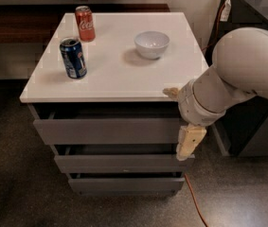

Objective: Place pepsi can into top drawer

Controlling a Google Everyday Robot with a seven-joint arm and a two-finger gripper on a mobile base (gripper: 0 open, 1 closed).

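Note:
The pepsi can [73, 57], dark blue with a silver top, stands upright on the left side of the white cabinet top [119, 79]. The top drawer [107, 130] is the widest grey front just under the top, with a dark gap above it; its interior does not show. My gripper [182, 119] hangs at the cabinet's front right corner, by the right end of the top drawer. It is open and empty: one beige finger [171, 92] is at the top's edge, the other [191, 142] points down. It is far to the right of the can.
A red Coca-Cola can [84, 23] stands at the back left and a white bowl [151, 44] at the back middle. Two lower grey drawers [121, 163] sit below. A dark cabinet [252, 126] stands at the right, and an orange cable [196, 203] lies on the floor.

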